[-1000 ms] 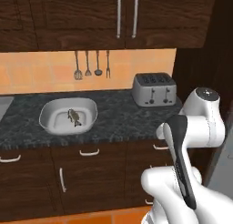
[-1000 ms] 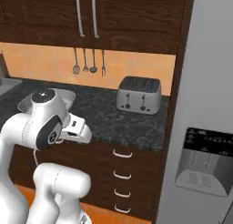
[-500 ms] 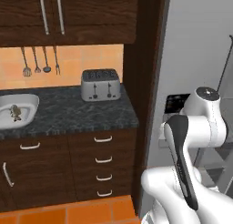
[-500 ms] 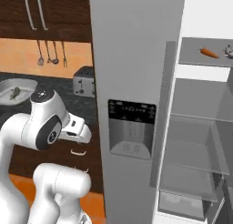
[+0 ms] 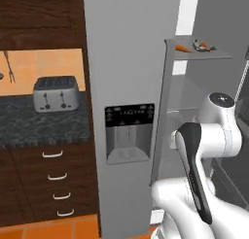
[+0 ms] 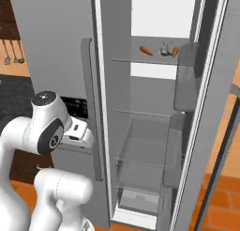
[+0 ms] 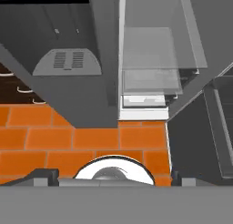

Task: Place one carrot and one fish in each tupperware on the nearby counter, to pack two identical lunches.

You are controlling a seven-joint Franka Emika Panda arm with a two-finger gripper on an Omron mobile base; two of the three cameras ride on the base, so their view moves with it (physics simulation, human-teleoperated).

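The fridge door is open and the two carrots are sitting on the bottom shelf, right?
Not quite. The fridge is open, but the carrots sit on the top shelf, not the bottom one. The right base view shows both orange carrots up there, with a small pale thing between them that is too small to name. The lower shelves look bare.

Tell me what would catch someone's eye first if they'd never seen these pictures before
The open fridge stands out first, its grey shelves mostly bare. High on its top shelf lie two orange carrots with a small pale item between them, too small to identify. To the left of the fridge, a silver toaster sits on the dark counter, and the white robot arm fills the foreground.
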